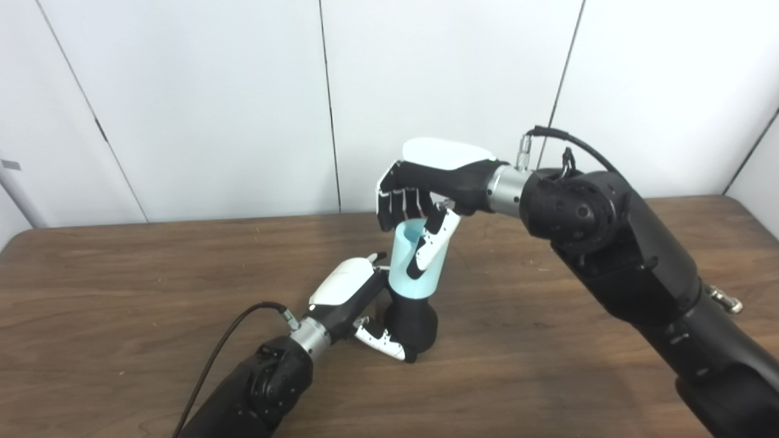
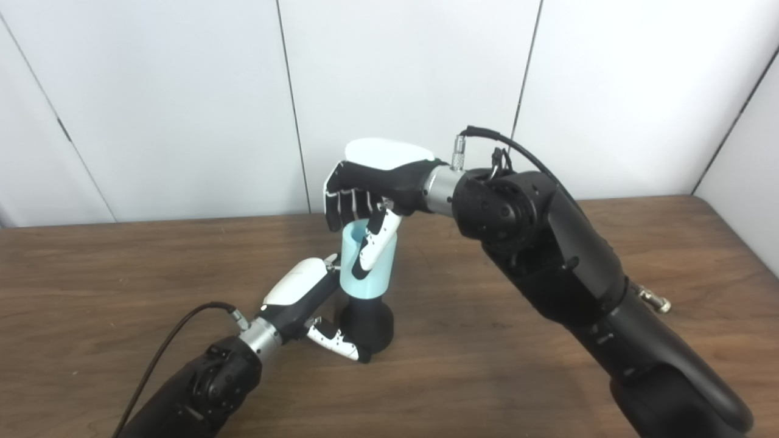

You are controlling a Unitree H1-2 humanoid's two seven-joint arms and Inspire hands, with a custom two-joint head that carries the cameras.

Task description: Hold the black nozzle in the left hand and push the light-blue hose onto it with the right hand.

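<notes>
The black nozzle (image 1: 414, 322) stands upright on the wooden table (image 1: 122, 292) near the middle. My left hand (image 1: 356, 304) is shut on it, thumb wrapped across its lower front and fingers hidden behind. The light-blue hose (image 1: 408, 267), a short wide tube with its open end up, sits over the nozzle's top, tilted slightly right. My right hand (image 1: 426, 194) comes down from above and is shut on the hose: the thumb lies along its front wall and the fingers curl over the far rim. How deep the hose sits on the nozzle is hidden.
White wall panels (image 1: 182, 91) stand right behind the table's far edge. The bulky right forearm (image 1: 614, 243) spans the right side above the table. A black cable (image 1: 225, 340) loops from the left wrist over the tabletop.
</notes>
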